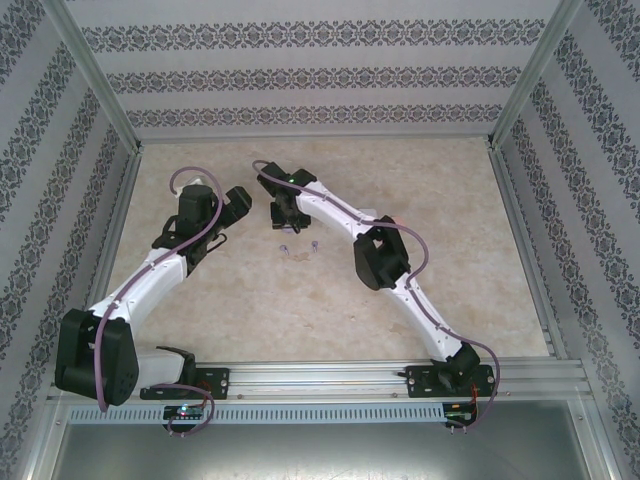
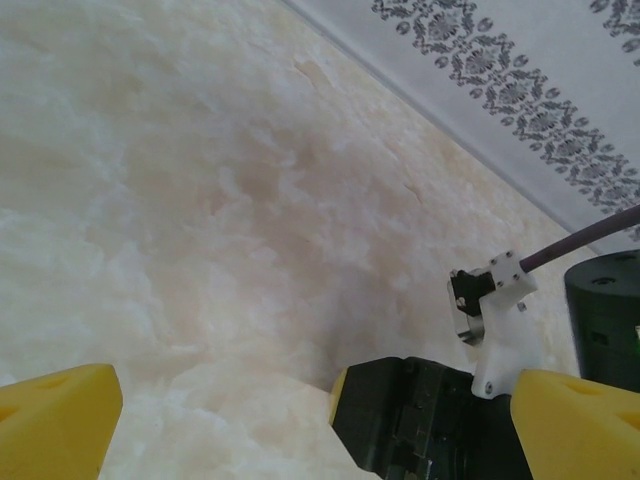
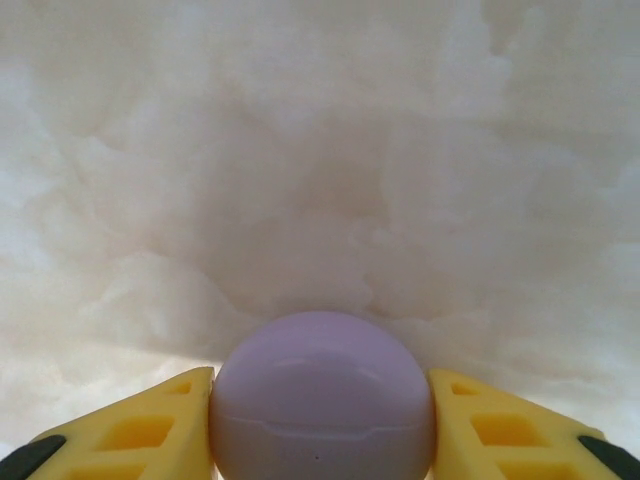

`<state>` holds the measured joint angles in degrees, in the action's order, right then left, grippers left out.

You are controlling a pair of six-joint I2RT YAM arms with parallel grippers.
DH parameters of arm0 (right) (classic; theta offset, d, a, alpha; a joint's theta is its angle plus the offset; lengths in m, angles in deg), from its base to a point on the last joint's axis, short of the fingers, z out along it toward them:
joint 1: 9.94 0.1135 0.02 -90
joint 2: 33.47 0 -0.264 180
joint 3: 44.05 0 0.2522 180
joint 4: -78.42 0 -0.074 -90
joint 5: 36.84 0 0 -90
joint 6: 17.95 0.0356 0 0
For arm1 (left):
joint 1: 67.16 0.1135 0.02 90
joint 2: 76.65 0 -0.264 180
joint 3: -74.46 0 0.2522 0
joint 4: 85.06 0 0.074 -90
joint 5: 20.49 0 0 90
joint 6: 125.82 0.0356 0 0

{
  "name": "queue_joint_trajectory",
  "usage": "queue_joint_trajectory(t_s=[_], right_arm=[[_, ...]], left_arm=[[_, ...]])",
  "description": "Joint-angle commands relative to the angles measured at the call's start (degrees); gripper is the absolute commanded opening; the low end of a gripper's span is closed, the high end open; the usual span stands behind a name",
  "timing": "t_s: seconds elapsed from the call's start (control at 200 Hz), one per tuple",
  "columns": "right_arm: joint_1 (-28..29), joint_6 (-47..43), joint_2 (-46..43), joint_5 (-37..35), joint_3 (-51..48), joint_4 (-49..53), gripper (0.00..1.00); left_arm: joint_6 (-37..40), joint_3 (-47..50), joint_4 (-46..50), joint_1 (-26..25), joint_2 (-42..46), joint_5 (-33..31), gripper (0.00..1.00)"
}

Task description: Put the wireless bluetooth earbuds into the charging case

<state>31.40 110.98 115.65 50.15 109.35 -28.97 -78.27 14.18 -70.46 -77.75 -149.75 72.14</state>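
Around both tools, item one: patterned walls (image 1: 300,80), pale with dark floral bands, enclosing the work area on three sides.

Item two: table (image 1: 300,320), cream marbled top, bare near the arm bases.

Item three: left arm (image 1: 150,275), white and black, angled up and inward from its base. Right arm (image 1: 400,285), same build, leaning inward to meet it near the table's middle.

Item four: left gripper (image 1: 238,203), jaws spread wide, nothing between its yellow fingers (image 2: 60,415) but table. Its wrist camera looks past them at a black housing (image 2: 420,425) with a white bracket, part of the right arm's end, close ahead of its right finger.

Item five: right gripper (image 1: 283,220), tilted down at the table just beside the left gripper, with its jaws set narrow.

Item six: charging case (image 3: 322,390), lilac, rounded, smooth, with a faint seam across it. It sits between the right gripper's yellow fingers (image 3: 140,435), and both pads touch its sides (no gap shows on either side).

Item seven: wireless bluetooth earbuds (image 1: 297,254), two tiny purplish specks lying loose on the table just on the base side of the right gripper, apart from the case. Their orientation is too small to tell.
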Motion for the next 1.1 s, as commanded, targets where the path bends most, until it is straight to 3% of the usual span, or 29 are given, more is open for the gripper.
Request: queue_joint_trajectory(t_s=[0.0, 0.12, 0.275, 0.53, 0.794, 1.094], right_arm=[[-2.6, 2.2, -11.8, 1.3, -6.1, -4.2, 0.29], [-4.9, 4.6, -21.2, 1.4, -16.3, -8.2, 0.3], [-8.2, 10.6, -34.6, 1.8, -34.4, -16.9, 0.3], [-12.7, 28.9, -50.9, 4.3, -59.7, -33.3, 0.28], [-12.0, 43.3, -54.6, 3.0, -67.5, -38.6, 0.27], [-10.5, 49.0, -52.7, 3.7, -67.7, -41.3, 0.27]], left_arm=[[1.6, -1.9, -0.5, 0.7, -2.6, 5.1, 0.99], [0.1, 0.2, -8.9, 0.7, -5.7, 13.0, 1.0], [-2.4, 4.5, -26.5, -0.2, -9.5, 23.0, 1.0], [-2.3, 6.2, -44.0, -5.6, -15.5, 29.7, 1.0], [-5.4, 5.2, -58.0, -11.2, -25.1, 34.5, 0.99], [-8.9, 3.6, -65.9, -14.4, -32.8, 34.2, 0.93]])
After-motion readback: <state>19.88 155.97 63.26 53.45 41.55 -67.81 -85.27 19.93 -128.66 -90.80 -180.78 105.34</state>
